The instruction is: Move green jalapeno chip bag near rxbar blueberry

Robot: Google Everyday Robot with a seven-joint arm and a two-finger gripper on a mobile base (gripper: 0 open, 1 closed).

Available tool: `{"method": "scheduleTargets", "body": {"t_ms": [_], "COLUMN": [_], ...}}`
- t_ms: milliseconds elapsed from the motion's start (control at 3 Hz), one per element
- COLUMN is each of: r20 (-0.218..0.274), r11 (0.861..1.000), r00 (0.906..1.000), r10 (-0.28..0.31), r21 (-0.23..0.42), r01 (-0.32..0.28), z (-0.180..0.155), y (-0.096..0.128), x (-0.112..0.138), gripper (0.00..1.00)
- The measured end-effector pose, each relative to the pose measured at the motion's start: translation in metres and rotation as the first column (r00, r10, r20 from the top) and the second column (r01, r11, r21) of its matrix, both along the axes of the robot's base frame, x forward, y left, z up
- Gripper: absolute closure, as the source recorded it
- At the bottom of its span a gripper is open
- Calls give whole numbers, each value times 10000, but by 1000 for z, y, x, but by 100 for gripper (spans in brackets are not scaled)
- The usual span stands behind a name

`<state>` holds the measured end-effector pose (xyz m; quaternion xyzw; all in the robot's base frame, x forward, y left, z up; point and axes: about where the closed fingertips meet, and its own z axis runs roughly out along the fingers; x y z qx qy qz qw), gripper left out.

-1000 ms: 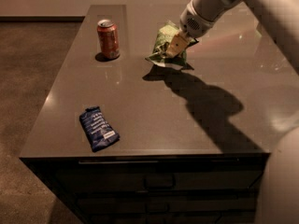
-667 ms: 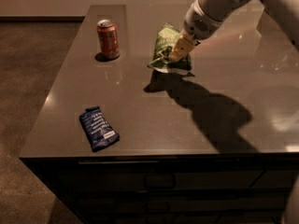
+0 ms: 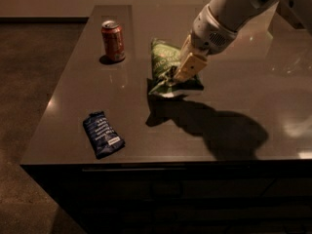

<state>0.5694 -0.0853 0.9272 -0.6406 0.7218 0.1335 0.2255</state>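
Note:
The green jalapeno chip bag (image 3: 165,65) hangs lifted above the dark tabletop, its shadow below it. My gripper (image 3: 181,76) comes in from the upper right and is shut on the bag's lower right edge. The rxbar blueberry (image 3: 102,133), a flat dark-blue wrapper with white text, lies near the table's front left edge, well to the lower left of the bag.
A red soda can (image 3: 112,41) stands upright at the back left of the table (image 3: 234,145), left of the bag. The table's front edge drops off to drawers below. My arm (image 3: 229,13) reaches across the right back.
The bag has been moved slightly toward the front in my gripper, still off the table; its shadow still lies apart from it.

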Motion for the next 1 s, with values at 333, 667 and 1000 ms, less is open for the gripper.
{"method": "scheduleTargets", "body": {"t_ms": [333, 667, 1000], "r20": [25, -19, -24], "r11": [9874, 9569, 9319], "r00": [9874, 9569, 9320], "r10": [1581, 2904, 3625], "r21": [5, -44, -139], "r01": [-1581, -2905, -3625], "z": [-3, -9, -17], "y": [28, 59, 83], "x": [-25, -43, -57], "gripper": [100, 100, 82]}}
